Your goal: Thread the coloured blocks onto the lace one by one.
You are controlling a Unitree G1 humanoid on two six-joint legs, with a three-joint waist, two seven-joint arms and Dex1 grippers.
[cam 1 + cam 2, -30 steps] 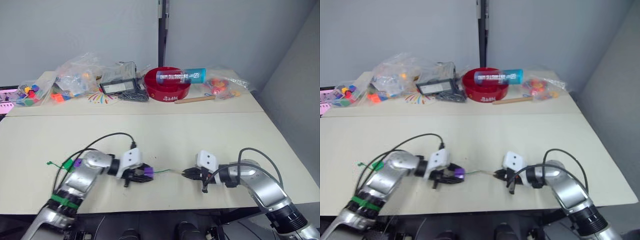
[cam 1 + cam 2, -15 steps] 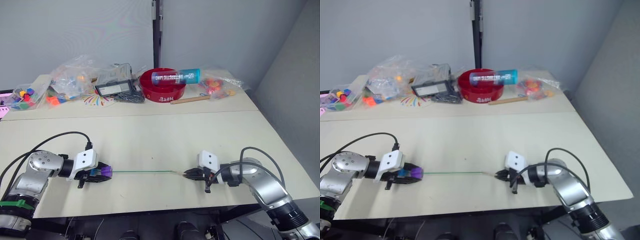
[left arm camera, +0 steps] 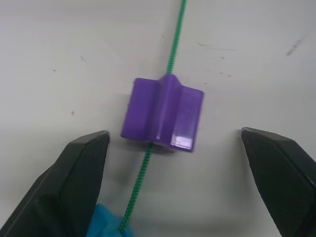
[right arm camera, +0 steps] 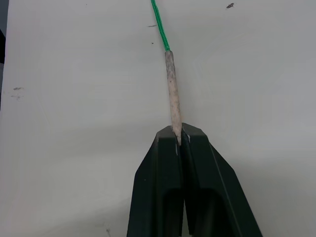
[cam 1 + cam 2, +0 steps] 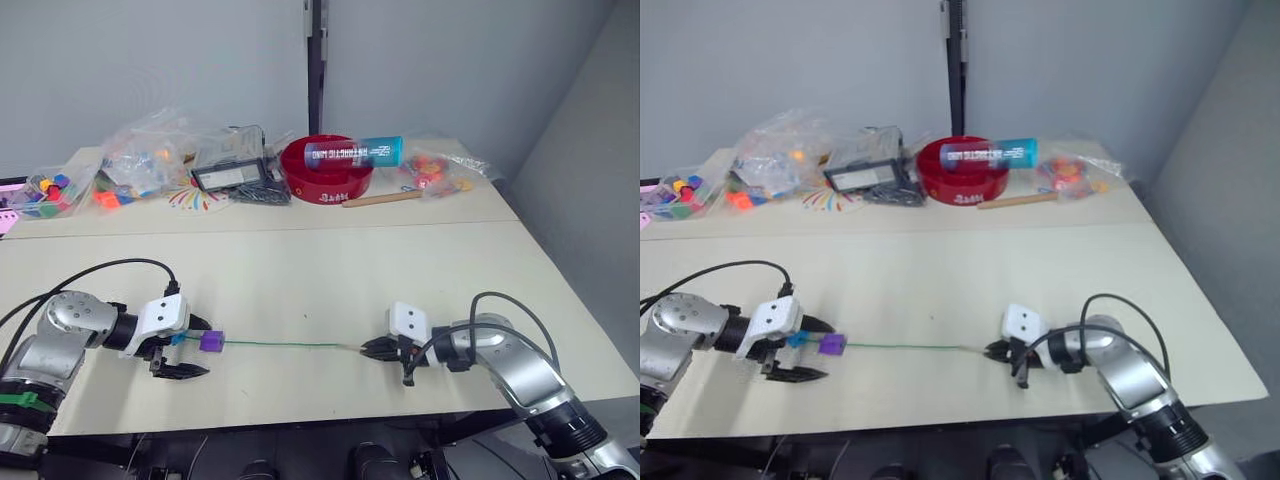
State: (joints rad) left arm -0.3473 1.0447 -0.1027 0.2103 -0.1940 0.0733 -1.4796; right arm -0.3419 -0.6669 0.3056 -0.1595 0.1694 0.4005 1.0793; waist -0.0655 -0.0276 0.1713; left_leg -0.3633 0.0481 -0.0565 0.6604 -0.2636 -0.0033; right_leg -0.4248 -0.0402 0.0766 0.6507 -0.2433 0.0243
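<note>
The table (image 5: 330, 270) carries the work along its near edge, with a heap of bags, a red bowl (image 5: 331, 172) and a tube pushed to the far side, well apart from the arms. Across the near strip the lace (image 5: 290, 343) lies in a nearly straight line between the two grippers. The right gripper (image 5: 372, 348) is clamped on the lace's pale stiff tip (image 4: 172, 94), pinching only its very end, so most of the tip stands free ahead of the fingers. The left gripper (image 5: 185, 350) is spread wide with nothing between its fingers; the purple block (image 3: 163, 113) sits on the table between them, touching neither, with the lace running through it. A blue block (image 3: 106, 222) shows just behind it on the same cord — toward the tail end. To do this step well, I judge the right grip should hold firm and keep the line taut, since slack would let the strung blocks wander. The left arm can then draw clear without brushing the purple block and go for another cube — bringing its hole square to the tip.
</note>
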